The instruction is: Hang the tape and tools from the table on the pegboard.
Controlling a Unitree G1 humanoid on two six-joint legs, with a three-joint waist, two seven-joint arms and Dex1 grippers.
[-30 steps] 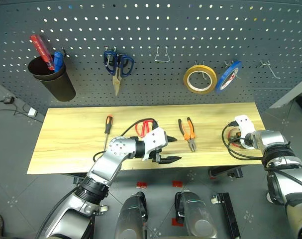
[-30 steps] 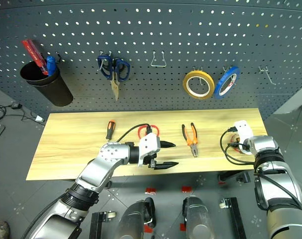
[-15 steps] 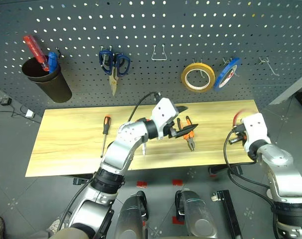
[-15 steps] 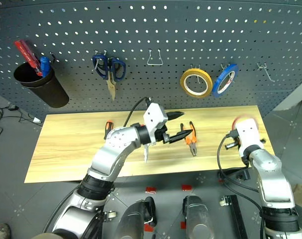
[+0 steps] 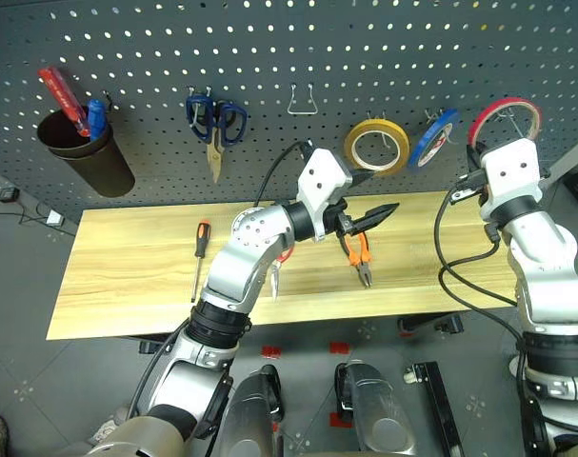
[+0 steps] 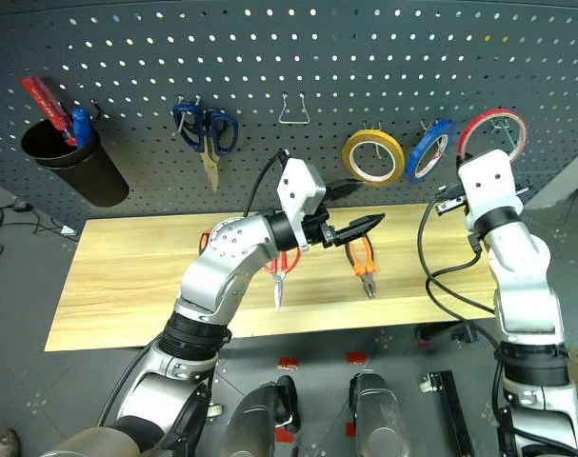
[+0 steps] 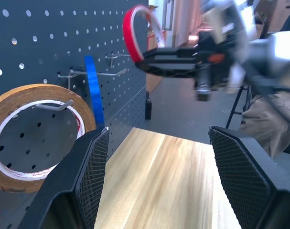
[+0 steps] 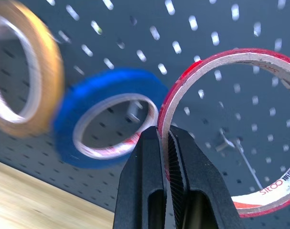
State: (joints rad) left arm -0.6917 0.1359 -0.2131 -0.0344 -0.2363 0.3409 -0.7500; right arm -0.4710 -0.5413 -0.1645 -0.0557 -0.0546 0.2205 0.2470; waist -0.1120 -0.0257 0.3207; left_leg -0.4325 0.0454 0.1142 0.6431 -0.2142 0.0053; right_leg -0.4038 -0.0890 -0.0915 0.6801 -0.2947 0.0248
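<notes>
- Right gripper (image 8: 165, 143): fingers pinched on the rim of the red tape (image 5: 505, 115), leaving its hollow centre free for the empty hook (image 5: 510, 129) on the pegboard (image 5: 269, 57).
- Ring upright, face toward the board, at its right end beside the blue roll (image 5: 435, 139).
- Left gripper (image 5: 369, 215): fingers apart, empty, above the pliers (image 5: 359, 251) on the table (image 5: 127, 276).

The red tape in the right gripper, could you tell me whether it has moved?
Yes: the red tape has risen from table level to the pegboard, beside the blue roll.

Table (image 5: 127, 276) pale grained wood; pegboard (image 5: 269, 57) matt perforated metal.
</notes>
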